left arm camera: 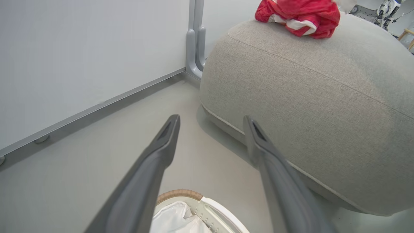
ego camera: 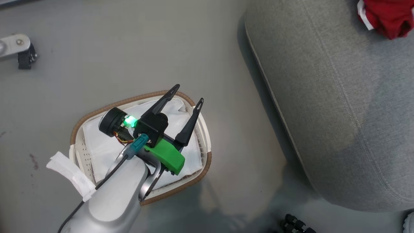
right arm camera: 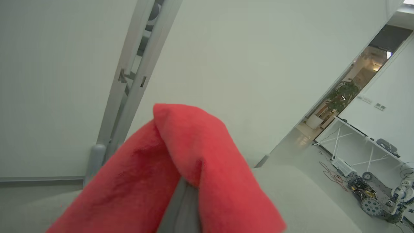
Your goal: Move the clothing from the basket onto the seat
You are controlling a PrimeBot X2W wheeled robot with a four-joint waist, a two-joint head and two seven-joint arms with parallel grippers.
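Over the basket (ego camera: 139, 97) in the head view, the left end effector (ego camera: 188, 94) hangs with its two fingers spread and nothing between them. Under it we see only the white liner (ego camera: 103, 145) and no red, so we judge the basket emptied and this arm idle. A strip of bare floor (ego camera: 233, 136) separates the basket from the seat (ego camera: 339, 106), whose rounded edge runs diagonally. A red garment (ego camera: 388, 17) lies at the cushion's far corner, leaving most of the grey surface free.

Along the left wrist view the same left end effector (left arm camera: 212, 119) shows released, aimed at the gap between wall panel (left arm camera: 81, 64) and seat (left arm camera: 307, 113). The woven basket rim (left arm camera: 179, 194) sits just below. The red garment (left arm camera: 300, 16), with its white trim, rests bunched on top of the cushion — well back from the seam, so a slide-off looks unlikely.

From the right wrist view, red garment (right arm camera: 181, 155) drapes over the right end effector (right arm camera: 181, 207). The folds hide the tips, yet one narrow grey strip between them suggests fingers clenched on the fabric — likely held up for setting down. The seat (right arm camera: 307, 194) lies close beneath, with open room to the right.
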